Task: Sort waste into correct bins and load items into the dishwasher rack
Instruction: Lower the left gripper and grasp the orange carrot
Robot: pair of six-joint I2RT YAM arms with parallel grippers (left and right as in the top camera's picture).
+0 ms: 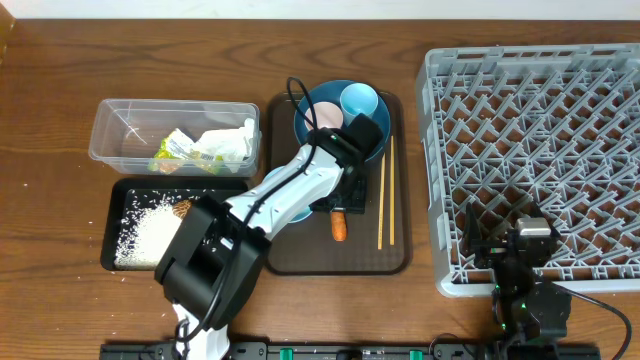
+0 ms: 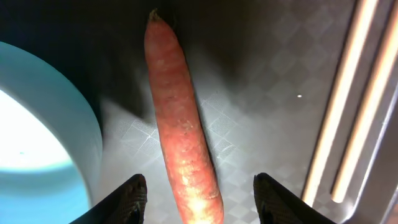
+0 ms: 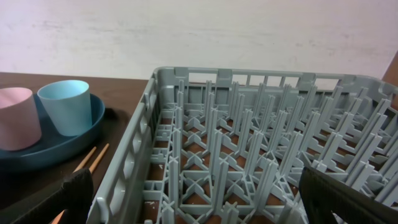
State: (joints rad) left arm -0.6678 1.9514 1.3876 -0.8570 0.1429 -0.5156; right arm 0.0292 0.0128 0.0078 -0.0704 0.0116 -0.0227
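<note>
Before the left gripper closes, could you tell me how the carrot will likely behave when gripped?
The carrot looks straight and solid, so probably stiff. Its round, tapered body may roll or pivot on the brown tray if one finger of the left gripper touches first. Its skin looks matte, likely not slippery.

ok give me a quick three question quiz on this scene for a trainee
1. True or false: the pink cup and the blue cup both stand on the dark plate.
2. What lies straight below the open left gripper? A chopsticks, B carrot, C wrapper.
3. Which container holds the white crumbs?
Key: 1 true; 2 B; 3 the black tray.
</note>
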